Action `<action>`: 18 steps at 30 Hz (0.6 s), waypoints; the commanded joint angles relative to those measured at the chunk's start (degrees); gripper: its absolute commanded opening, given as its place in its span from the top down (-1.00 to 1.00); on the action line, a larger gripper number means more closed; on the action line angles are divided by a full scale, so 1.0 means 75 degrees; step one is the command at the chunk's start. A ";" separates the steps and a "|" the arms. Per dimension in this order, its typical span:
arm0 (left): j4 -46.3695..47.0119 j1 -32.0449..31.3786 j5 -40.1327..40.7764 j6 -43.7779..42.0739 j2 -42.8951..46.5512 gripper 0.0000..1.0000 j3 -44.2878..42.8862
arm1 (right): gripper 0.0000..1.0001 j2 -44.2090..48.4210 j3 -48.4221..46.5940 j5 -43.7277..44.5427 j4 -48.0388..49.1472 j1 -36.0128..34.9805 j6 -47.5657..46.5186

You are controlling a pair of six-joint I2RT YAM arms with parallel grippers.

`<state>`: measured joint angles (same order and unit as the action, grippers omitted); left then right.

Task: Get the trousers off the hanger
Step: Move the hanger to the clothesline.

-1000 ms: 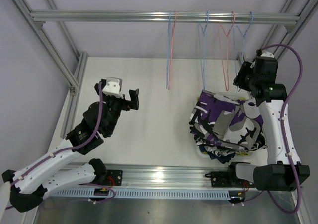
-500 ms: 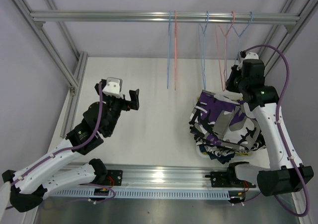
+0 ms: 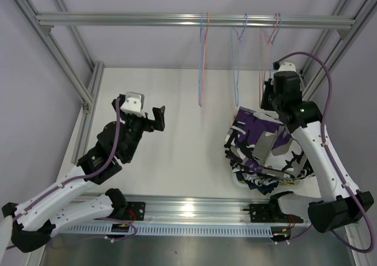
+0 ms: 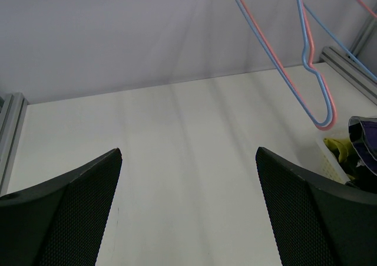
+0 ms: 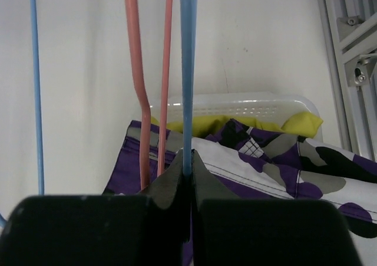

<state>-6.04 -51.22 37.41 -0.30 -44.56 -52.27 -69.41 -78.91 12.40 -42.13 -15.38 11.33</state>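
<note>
The trousers (image 3: pixel 265 145) lie piled in a white basket (image 5: pixel 235 105) at the right: black, white and purple patterned ones on top, a yellow-green one (image 5: pixel 235 124) beneath at the back. Several bare hangers hang from the top rail (image 3: pixel 194 20): a blue and pink pair (image 3: pixel 202 59) in the middle, a blue one (image 3: pixel 237 59), and a pink one (image 3: pixel 267 53). My right gripper (image 5: pixel 187 166) is shut on a blue hanger (image 5: pixel 187 71) at its lower part, above the pile. My left gripper (image 4: pixel 188 207) is open and empty, raised over the table at the left.
Aluminium frame posts stand at both table sides (image 3: pixel 88 95). A blue and pink hanger (image 4: pixel 312 95) hangs ahead of the left gripper. White tabletop (image 3: pixel 182 142) lies between the arms.
My right gripper has moved left along the rail, dragging the blue hanger with it toward the pink one. The left arm has not moved.
</note>
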 commanded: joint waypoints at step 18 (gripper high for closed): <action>0.0349 0.0033 -0.0019 -0.0148 0.0245 -0.99 0.0009 | 1.00 -0.1315 -0.0973 0.1030 -0.0066 -0.2145 0.0411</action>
<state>-5.23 -51.22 37.30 -0.56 -43.44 -52.25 -77.71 -83.35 19.70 -41.15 -29.52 14.46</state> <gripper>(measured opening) 0.994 0.017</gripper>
